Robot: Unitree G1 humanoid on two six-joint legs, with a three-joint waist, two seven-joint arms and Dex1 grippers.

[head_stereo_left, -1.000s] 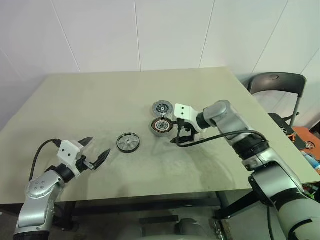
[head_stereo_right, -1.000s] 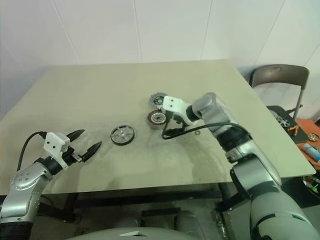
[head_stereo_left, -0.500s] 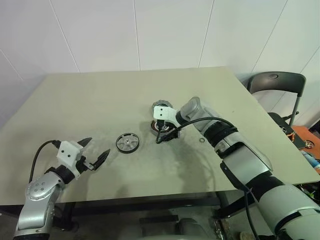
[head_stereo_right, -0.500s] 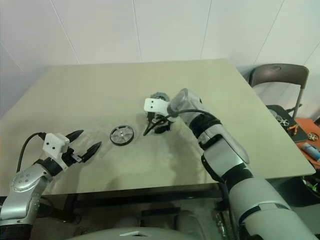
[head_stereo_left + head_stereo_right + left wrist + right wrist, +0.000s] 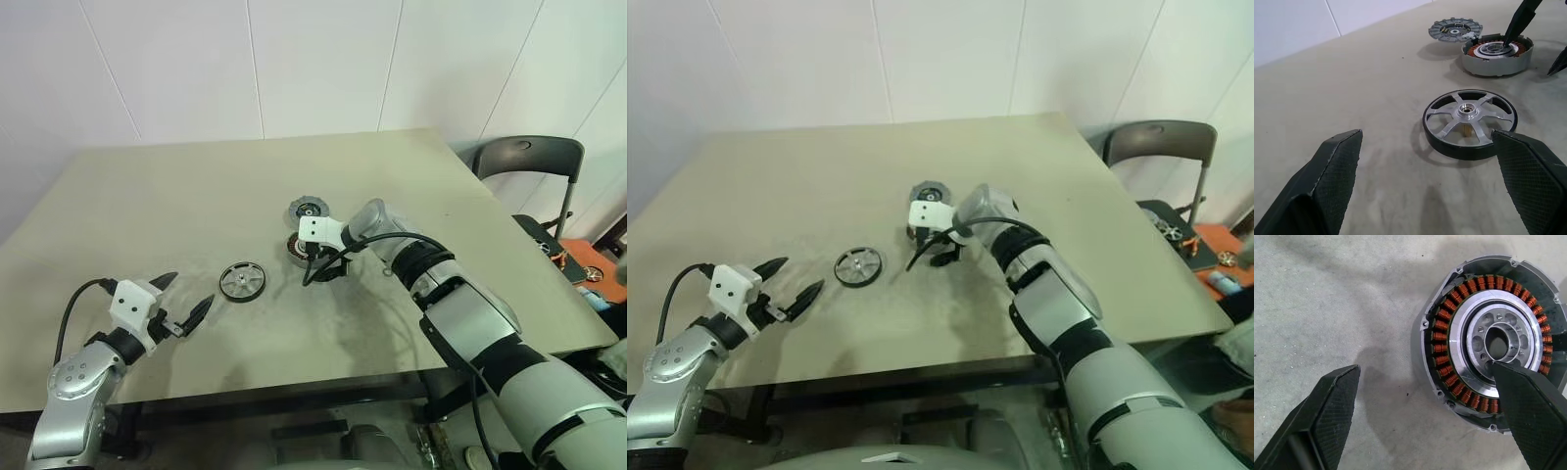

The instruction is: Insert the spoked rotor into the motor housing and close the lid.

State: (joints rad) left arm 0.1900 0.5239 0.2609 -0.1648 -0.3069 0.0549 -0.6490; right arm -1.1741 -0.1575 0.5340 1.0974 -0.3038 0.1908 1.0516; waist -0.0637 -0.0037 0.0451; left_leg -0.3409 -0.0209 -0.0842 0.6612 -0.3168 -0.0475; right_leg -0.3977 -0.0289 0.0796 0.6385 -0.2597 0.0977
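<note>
Nothing is assembled yet: nearest, the left gripper (image 5: pixel 182 310) hovers with jaws apart and empty, short of the spoked rotor (image 5: pixel 243 281), which lies flat on the desk (image 5: pixel 147 206) beside the motor housing (image 5: pixel 299 246). The right gripper (image 5: pixel 928 257) angles down over the housing, jaws apart, one finger at its silver centre. Just beyond the housing lies the lid (image 5: pixel 309 209), still off.
</note>
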